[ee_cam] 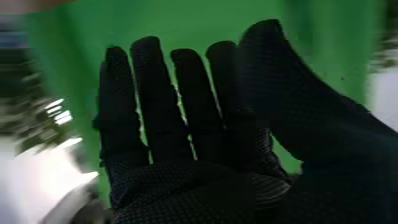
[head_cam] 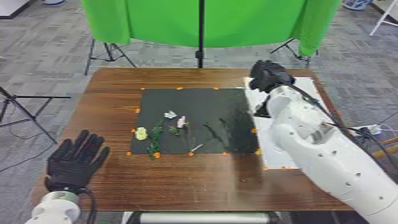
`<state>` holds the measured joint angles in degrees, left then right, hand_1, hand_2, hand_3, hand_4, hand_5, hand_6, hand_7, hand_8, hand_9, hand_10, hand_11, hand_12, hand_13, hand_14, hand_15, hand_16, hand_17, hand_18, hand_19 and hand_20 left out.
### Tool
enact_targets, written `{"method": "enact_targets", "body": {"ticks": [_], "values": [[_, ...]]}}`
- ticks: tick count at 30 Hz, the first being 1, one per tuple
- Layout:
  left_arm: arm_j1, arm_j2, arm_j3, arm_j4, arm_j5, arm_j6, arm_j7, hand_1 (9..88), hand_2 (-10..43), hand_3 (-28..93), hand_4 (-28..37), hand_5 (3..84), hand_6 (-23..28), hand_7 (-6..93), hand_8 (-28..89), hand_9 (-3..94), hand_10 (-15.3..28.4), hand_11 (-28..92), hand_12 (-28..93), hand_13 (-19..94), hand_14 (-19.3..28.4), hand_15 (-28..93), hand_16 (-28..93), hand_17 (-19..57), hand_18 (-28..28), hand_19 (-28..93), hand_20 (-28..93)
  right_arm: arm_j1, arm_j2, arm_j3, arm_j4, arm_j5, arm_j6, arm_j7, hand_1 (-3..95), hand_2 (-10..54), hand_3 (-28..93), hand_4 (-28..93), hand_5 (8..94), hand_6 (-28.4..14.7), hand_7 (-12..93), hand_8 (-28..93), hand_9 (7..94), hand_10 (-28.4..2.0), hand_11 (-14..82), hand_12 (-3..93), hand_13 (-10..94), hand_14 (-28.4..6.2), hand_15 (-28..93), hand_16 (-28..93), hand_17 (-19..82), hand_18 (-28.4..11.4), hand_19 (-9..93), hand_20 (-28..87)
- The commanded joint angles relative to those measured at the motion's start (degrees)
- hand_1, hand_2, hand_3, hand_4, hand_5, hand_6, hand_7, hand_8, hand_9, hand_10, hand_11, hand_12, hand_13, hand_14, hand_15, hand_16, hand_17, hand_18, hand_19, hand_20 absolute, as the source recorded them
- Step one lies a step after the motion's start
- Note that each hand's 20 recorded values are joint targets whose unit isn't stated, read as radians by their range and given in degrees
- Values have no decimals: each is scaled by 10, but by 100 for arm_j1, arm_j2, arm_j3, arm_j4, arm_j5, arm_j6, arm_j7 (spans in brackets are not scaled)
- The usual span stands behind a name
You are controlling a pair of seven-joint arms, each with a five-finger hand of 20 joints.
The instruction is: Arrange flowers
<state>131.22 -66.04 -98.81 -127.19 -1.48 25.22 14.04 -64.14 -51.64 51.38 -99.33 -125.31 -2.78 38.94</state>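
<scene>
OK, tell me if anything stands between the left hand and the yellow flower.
Nothing visible does: from the left hand to the yellow flower there is bare table, then the edge of the dark mat, with small orange marks along it that look flat.

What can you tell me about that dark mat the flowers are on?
The dark mat is rectangular, with a dull surface, lying flat on the brown table. Small orange marks dot its edges. A white bloom, pink bloom, yellow bloom and green stems rest loose on it. A white sheet runs along its right side.
</scene>
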Motion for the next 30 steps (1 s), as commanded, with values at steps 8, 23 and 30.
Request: {"method": "enact_targets", "body": {"ticks": [8, 23, 30], "values": [[98, -27, 53, 11, -27, -32, 34, 311, 186, 766, -236, 529, 99, 222, -99, 442, 167, 269, 126, 313, 153, 434, -79, -43, 131, 330, 151, -122, 426, 98, 929, 187, -121, -31, 520, -95, 764, -283, 529, -29, 147, -121, 469, -125, 89, 109, 457, -145, 191, 155, 232, -216, 694, 211], [145, -78, 64, 0, -43, -40, 17, 311, 194, 776, -228, 528, 99, 223, -100, 442, 167, 269, 127, 312, 154, 434, -78, -44, 131, 330, 151, -192, 308, -151, 1024, 281, -89, 53, 659, -95, 613, -282, 722, 5, 229, -7, 762, -104, 55, 261, 687, -76, 234, 372, 283, -195, 729, 283], [221, -75, -26, -48, -47, -72, 64, 310, 196, 767, -231, 529, 99, 223, -99, 442, 166, 269, 126, 312, 153, 434, -78, -44, 131, 330, 151, -476, 432, -65, -228, 109, 344, -484, 660, -95, 638, -283, 761, 1, 287, 23, 838, -110, 81, 376, 713, -74, 306, 416, 284, -206, 743, 323]]}}
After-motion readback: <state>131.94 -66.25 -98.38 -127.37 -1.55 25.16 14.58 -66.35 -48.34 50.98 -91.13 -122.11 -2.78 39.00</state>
